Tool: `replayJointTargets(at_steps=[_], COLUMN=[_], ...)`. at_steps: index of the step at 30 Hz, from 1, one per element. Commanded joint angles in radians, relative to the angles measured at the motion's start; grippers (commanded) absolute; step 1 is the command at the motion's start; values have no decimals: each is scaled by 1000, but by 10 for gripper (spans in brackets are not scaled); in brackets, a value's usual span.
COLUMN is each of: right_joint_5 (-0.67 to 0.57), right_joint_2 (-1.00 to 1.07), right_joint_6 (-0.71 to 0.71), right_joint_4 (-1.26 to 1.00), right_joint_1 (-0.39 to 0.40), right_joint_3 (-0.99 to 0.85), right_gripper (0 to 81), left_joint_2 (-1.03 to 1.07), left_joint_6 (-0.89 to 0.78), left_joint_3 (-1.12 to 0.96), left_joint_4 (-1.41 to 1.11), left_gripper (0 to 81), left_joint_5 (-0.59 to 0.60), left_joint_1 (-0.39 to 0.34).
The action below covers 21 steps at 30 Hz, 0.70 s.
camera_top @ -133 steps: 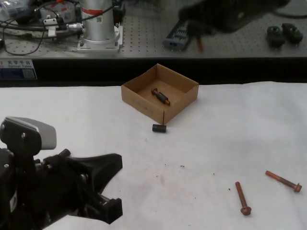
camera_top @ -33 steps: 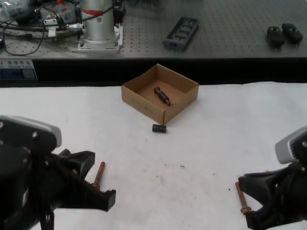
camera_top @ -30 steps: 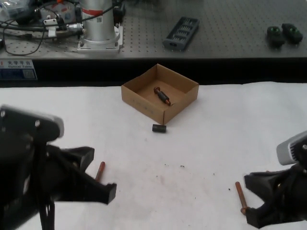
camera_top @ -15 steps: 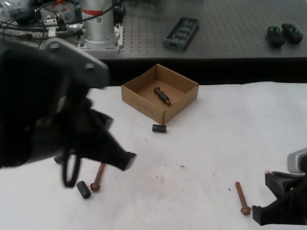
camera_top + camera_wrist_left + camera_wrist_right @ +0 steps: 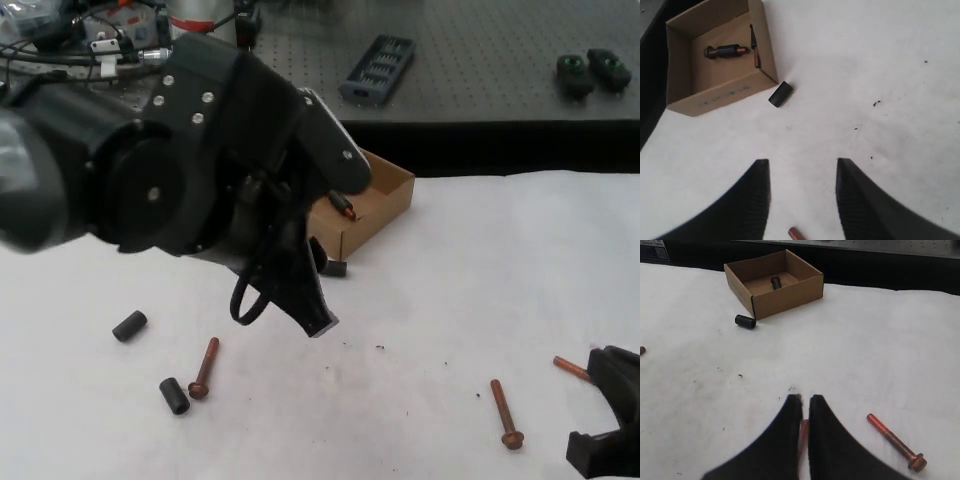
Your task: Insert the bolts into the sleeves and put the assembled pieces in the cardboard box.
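My left gripper [image 5: 801, 167] hangs open and empty above the white cloth, with its arm [image 5: 200, 150] raised in front of the cardboard box [image 5: 715, 97]. The box holds two assembled pieces. A black sleeve [image 5: 780, 94] lies just outside the box's corner. Two more sleeves [image 5: 129, 325] [image 5: 174, 395] and a bolt [image 5: 204, 367] lie at the left. My right gripper [image 5: 805, 399] is at the near right corner, shut with only a thin slit and nothing held. A bolt [image 5: 803, 427] lies on the cloth below it, and another bolt [image 5: 895, 440] lies beside it.
The white cloth [image 5: 440, 300] covers the bench. Behind it runs a perforated metal table [image 5: 480, 70] with a grey block, black knobs and a metal post with cables. The box's right side [image 5: 385, 195] shows past the left arm.
The left arm has risen from the near left corner and swung towards the box, uncovering two sleeves and a bolt. The right gripper has drawn back towards the near right corner.
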Motion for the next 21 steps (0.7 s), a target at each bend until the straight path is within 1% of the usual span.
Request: replayJointTargets(at_steps=[1, 3, 8, 13, 16, 18, 21], right_joint_5=[52, 47, 38, -14, -81, -116, -111], right_joint_2=[-35, -90, -303, -534, -539, -539, -532], right_joint_6=[63, 64, 68, 101, 106, 114, 114], right_joint_4=[-59, -53, 3, 78, 82, 60, 59], right_joint_1=[1, 1, 1, 1, 1, 1, 1], right_joint_3=[-1, -1, -1, -1, -6, -2, -1], right_gripper=[56, 56, 56, 56, 56, 56, 56], left_joint_2=[8, 19, 76, 177, 245, 287, 346], left_joint_6=[81, 125, 246, 296, 350, 376, 389], left_joint_3=[-20, -20, -31, -91, -144, -187, -259], left_joint_4=[-29, -77, -131, -133, -133, -133, -133], left_gripper=[237, 195, 192, 192, 192, 195, 238], left_joint_5=[37, 88, 224, 292, 301, 302, 302], left_joint_1=[-3, -3, -3, -6, -30, -64, -120])
